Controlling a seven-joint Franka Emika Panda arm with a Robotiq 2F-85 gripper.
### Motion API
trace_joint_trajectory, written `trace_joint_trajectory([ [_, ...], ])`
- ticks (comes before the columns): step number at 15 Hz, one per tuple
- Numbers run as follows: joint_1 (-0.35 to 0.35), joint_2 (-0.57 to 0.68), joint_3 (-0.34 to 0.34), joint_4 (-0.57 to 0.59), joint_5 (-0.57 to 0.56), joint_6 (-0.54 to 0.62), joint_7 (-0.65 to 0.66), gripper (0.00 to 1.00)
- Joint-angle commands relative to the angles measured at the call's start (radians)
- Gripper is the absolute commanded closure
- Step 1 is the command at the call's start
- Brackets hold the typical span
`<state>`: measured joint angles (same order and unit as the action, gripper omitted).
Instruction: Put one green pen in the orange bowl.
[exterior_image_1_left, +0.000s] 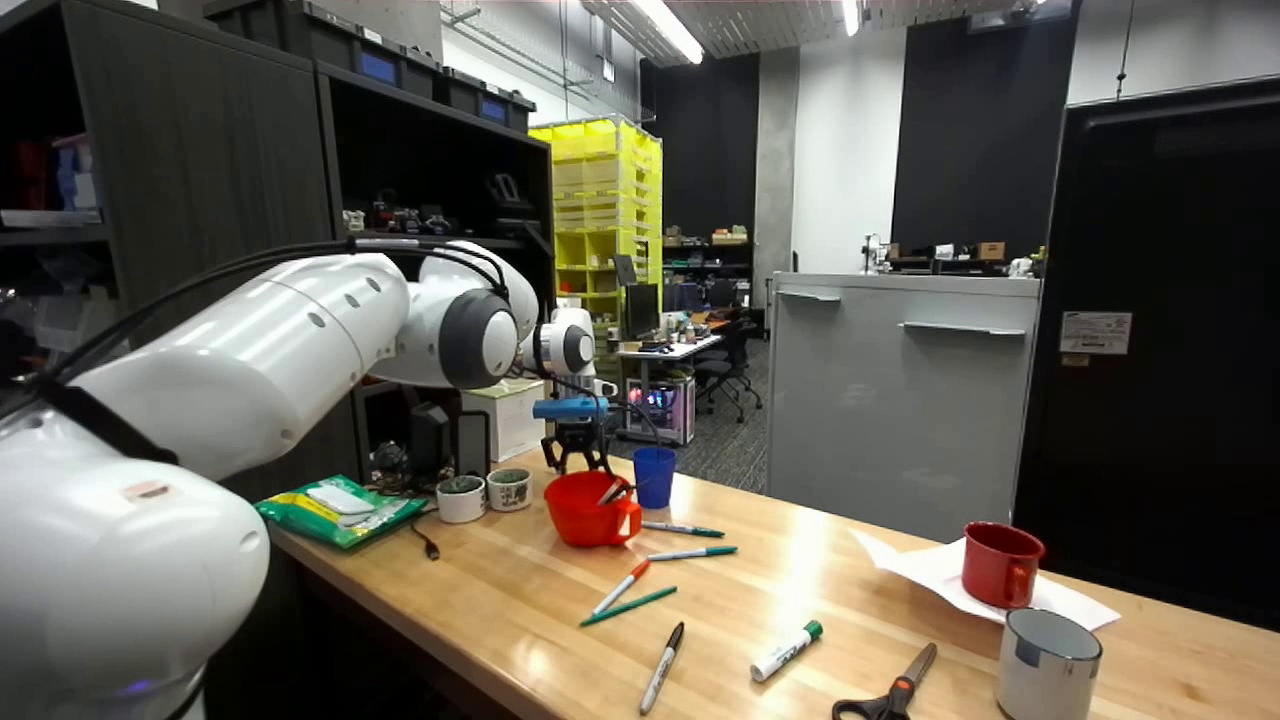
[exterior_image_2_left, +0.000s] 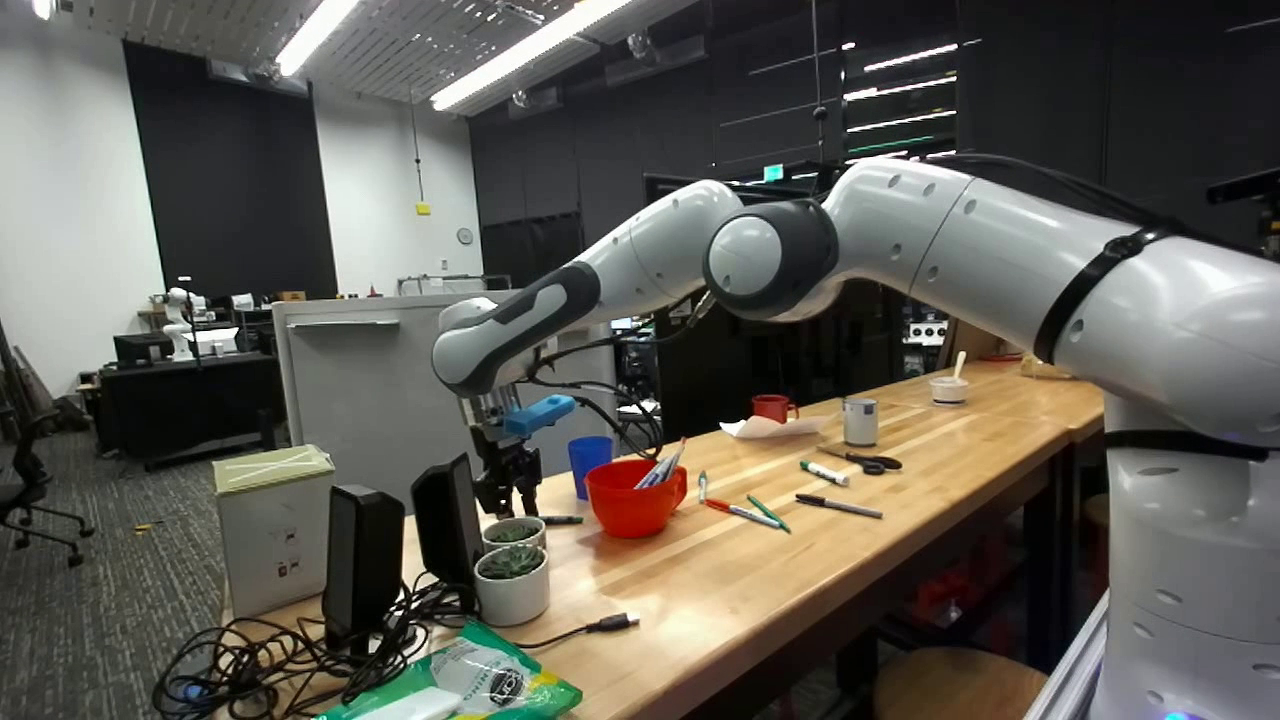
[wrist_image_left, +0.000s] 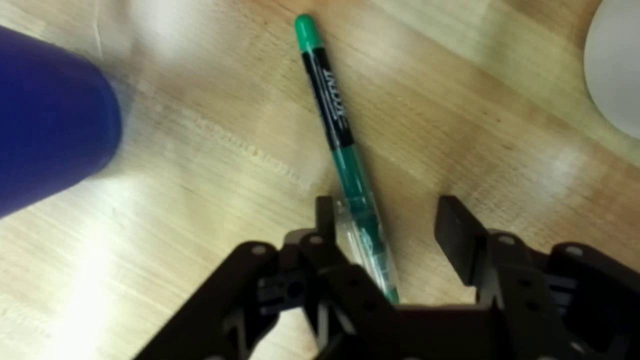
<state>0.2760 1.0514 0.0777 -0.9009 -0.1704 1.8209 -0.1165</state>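
A green pen (wrist_image_left: 345, 135) with a green end, black label and clear section lies on the table in the wrist view. Its near part passes between the fingers of my gripper (wrist_image_left: 384, 212), closer to the left finger. The fingers are apart and not clamped on it. In an exterior view the pen (exterior_image_2_left: 562, 520) shows partly, beside my gripper (exterior_image_2_left: 511, 505). The orange bowl (exterior_image_1_left: 585, 515) stands next to my gripper and also shows in an exterior view (exterior_image_2_left: 630, 508); several pens lean inside it. Another green pen (exterior_image_1_left: 630, 606) lies farther along the table.
A blue cup (wrist_image_left: 50, 120) stands close by on the left in the wrist view. Small plant pots (exterior_image_2_left: 512, 585) and black speakers (exterior_image_2_left: 365, 565) are near the gripper. Several markers, a white mug (exterior_image_1_left: 1048, 668), a red cup (exterior_image_1_left: 1000, 570) and scissors (exterior_image_1_left: 890, 700) lie farther off.
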Motion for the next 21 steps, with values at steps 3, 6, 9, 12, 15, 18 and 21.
trace_joint_trajectory([
  [3,0.037,0.106,-0.002,0.157,0.009,-0.043,0.01,0.92],
  [6,0.046,0.121,-0.006,0.185,-0.002,-0.051,0.027,0.98],
  [9,0.056,0.132,-0.015,0.21,-0.012,-0.042,0.05,0.96],
  [12,0.067,0.14,-0.03,0.233,-0.032,-0.013,0.072,0.96],
  [15,0.026,0.007,-0.062,0.144,-0.063,0.003,0.058,0.96],
  [18,0.022,-0.055,-0.098,0.134,-0.089,0.025,0.078,0.96],
  [21,0.022,-0.116,-0.116,0.12,-0.087,0.01,0.103,0.96],
])
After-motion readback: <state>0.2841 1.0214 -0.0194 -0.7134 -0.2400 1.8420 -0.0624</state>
